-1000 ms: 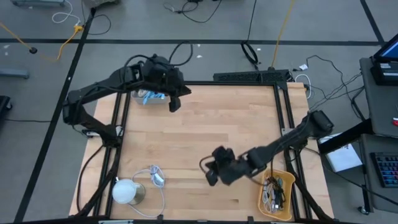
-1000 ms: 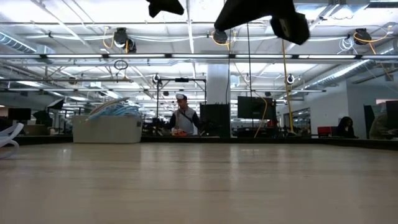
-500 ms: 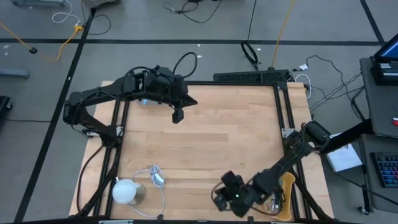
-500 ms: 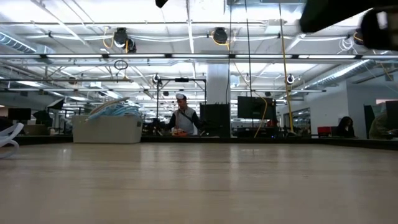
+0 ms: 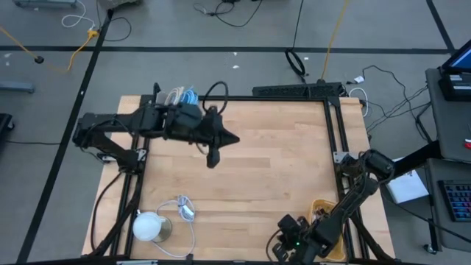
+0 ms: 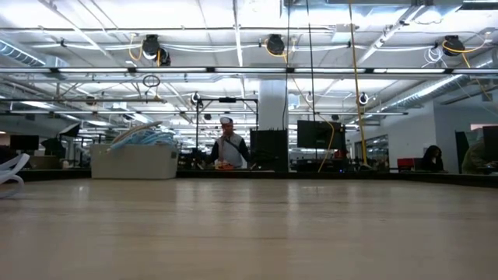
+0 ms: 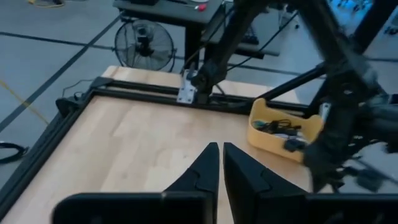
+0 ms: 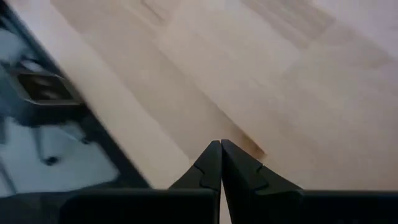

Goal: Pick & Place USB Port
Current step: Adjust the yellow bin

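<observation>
Fingertips pressed together and holding nothing: that is how both my tools stand. My left gripper (image 7: pixel 220 163) hangs over the middle of the wooden table (image 5: pixel 272 162), well above the boards, with its arm reaching in from the left side. My right gripper (image 8: pixel 220 160) is down at the table's near edge, just beside the yellow bin (image 5: pixel 327 221) at the near-right corner, nose pointed at the bare boards by the rim.

Trouble I foresee, as a judgement: with the jaws shut I cannot take anything until they part, and the right arm is folded tight against the bin, so a careless swing could knock it or drag its tangle of cables out.

The USB piece I cannot single out. The bin holds a dark knot of small cables and connectors (image 7: pixel 283 129), and it is probably among them. A white box with blue cables (image 5: pixel 182 96) sits at the far-left corner, and a white round object with a cord (image 5: pixel 151 225) at the near-left.
</observation>
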### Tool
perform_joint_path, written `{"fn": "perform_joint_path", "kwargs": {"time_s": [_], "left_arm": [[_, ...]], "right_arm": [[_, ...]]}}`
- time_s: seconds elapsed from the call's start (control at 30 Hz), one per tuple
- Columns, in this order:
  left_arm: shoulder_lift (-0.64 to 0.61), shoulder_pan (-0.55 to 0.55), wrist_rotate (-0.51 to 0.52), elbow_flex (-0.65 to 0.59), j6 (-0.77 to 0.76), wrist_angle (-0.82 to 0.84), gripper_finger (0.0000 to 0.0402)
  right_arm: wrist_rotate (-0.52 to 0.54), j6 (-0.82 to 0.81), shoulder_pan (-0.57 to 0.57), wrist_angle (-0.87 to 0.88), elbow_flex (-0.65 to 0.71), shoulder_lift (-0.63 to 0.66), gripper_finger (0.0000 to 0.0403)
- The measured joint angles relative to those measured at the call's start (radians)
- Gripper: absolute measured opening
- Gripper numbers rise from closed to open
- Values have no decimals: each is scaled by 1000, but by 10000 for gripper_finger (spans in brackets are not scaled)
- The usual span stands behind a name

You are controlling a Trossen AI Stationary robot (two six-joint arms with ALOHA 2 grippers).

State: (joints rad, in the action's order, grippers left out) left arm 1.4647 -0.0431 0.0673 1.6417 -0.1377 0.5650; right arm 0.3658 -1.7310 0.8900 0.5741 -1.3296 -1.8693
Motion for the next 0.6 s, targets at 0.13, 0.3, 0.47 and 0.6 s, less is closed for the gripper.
{"fn": "perform_joint_path", "kwargs": {"time_s": [0.13,0.3,0.47,0.6], "left_arm": [[0,-56,62,0,-25,-2,14],[0,-117,108,0,-49,6,3],[0,-151,145,0,-64,24,12],[0,-155,159,0,-71,51,24]], "right_arm": [[-71,32,-13,12,0,-58,0],[-161,100,-38,-4,-3,-113,0],[-179,119,-38,4,-4,-119,0],[-192,109,-29,16,-3,-112,0]]}}
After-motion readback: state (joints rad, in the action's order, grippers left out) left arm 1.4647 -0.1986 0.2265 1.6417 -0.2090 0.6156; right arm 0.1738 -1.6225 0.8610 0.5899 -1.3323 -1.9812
